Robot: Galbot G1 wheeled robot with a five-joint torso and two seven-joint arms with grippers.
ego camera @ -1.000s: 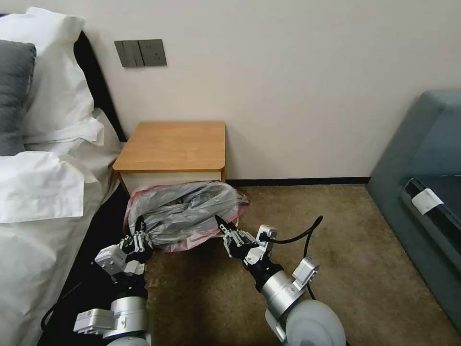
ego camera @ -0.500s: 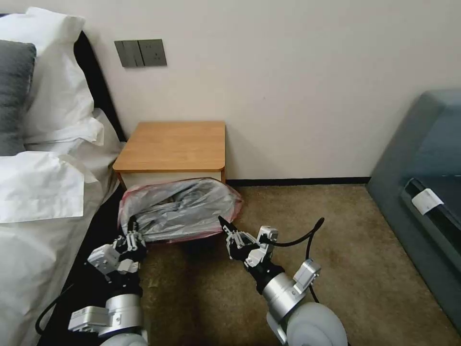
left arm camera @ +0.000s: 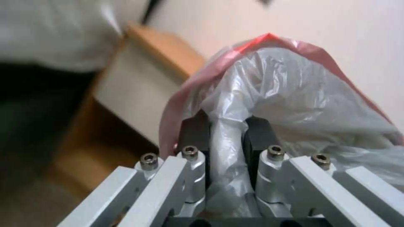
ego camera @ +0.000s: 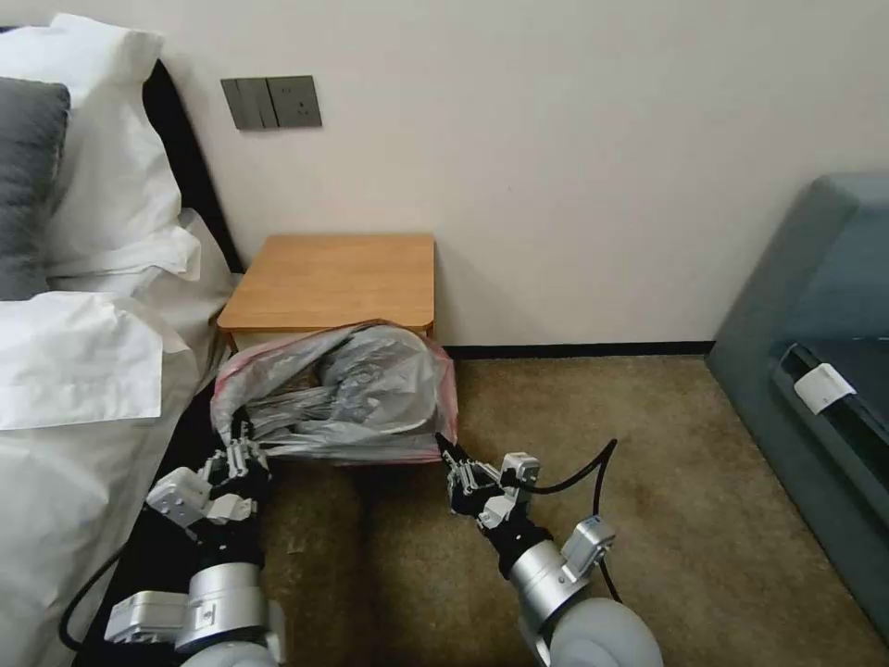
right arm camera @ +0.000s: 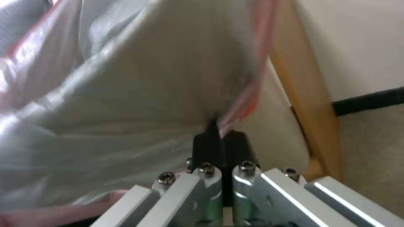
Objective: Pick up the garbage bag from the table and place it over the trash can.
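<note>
Two grippers hold the garbage bag [ego camera: 338,394] in front of you, low above the carpet [ego camera: 574,463]. Your left gripper [ego camera: 239,451] is at the near left corner of the bag; in the left wrist view its black pads [left arm camera: 194,132] are clamped on a bunched fold of the grey plastic [left arm camera: 227,138], with the pink-red band [left arm camera: 294,50] arching above. Your right gripper [ego camera: 454,460] is at the near right corner, and in the right wrist view its fingers [right arm camera: 210,148] are pressed together on the pink edge [right arm camera: 240,107] of the bag. Between both grippers the bag hangs stretched and open, crinkled, with its mouth turned up. You cannot see the trash can under the plastic, so I cannot tell if the bag touches it. Just behind the bag stands the table [ego camera: 338,278], and the far edge of the bag covers part of its front. On your left is the bed [ego camera: 74,371] with white pillows, and the wall [ego camera: 556,139] is behind.
</note>
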